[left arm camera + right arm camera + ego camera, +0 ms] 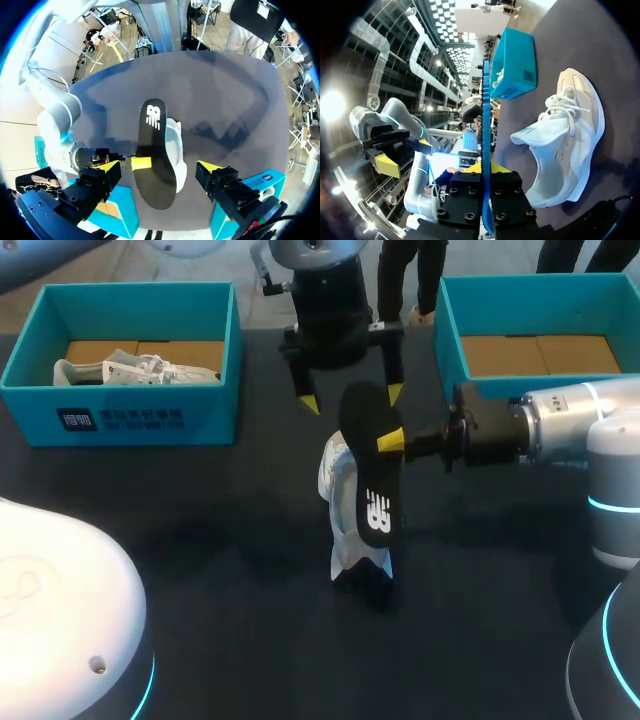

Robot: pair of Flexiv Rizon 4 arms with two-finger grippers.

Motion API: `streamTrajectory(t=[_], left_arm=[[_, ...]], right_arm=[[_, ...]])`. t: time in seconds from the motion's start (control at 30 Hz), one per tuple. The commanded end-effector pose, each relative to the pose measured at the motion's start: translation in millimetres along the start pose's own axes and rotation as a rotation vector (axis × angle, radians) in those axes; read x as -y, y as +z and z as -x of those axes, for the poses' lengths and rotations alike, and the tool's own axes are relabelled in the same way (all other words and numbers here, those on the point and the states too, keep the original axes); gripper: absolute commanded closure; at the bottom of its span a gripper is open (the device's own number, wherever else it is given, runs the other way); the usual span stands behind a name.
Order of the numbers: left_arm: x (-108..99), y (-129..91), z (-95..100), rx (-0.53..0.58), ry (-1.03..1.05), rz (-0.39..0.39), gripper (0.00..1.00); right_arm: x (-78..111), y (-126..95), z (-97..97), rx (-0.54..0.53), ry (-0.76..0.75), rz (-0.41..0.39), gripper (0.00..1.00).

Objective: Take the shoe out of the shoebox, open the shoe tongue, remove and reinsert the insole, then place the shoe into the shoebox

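Head view, insole's out: right gripper [392, 443] fingers pinch the black logo-printed foam insole [372, 480] over the white lace-up sneaker [333, 475] on the dark worktop [220, 540], left gripper [352, 398] fingers spread wide, empty, so next, I reckon, toe-first reinsertion needing careful alignment.

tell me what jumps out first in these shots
The flat black insole with a white logo is held level above the dark table, pinched in the right tool. A white lace-up sneaker rests on the table beside it, and the left tool hangs open above both. A second white shoe lies in the teal cardboard shoebox at the far left.
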State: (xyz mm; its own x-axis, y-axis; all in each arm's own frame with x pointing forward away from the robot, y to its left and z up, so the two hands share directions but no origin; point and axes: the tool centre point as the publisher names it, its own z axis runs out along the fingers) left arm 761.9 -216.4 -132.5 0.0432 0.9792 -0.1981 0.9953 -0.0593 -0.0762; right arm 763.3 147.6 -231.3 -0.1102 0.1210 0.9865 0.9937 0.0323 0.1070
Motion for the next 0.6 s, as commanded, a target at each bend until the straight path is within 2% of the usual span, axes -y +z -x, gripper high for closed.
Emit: streamTrajectory(t=[0.03,0.6], left_arm=[[0.0,0.8,0.0,0.000,0.000,0.000,0.00],[0.7,2.1,3.4,-0.006,0.011,-0.001,0.00]], right_arm=[[0.9,-0.3,0.2,-0.002,-0.001,0.004,1.00],[1.3,-2.9,0.6,-0.004,-0.002,0.004,1.00]])
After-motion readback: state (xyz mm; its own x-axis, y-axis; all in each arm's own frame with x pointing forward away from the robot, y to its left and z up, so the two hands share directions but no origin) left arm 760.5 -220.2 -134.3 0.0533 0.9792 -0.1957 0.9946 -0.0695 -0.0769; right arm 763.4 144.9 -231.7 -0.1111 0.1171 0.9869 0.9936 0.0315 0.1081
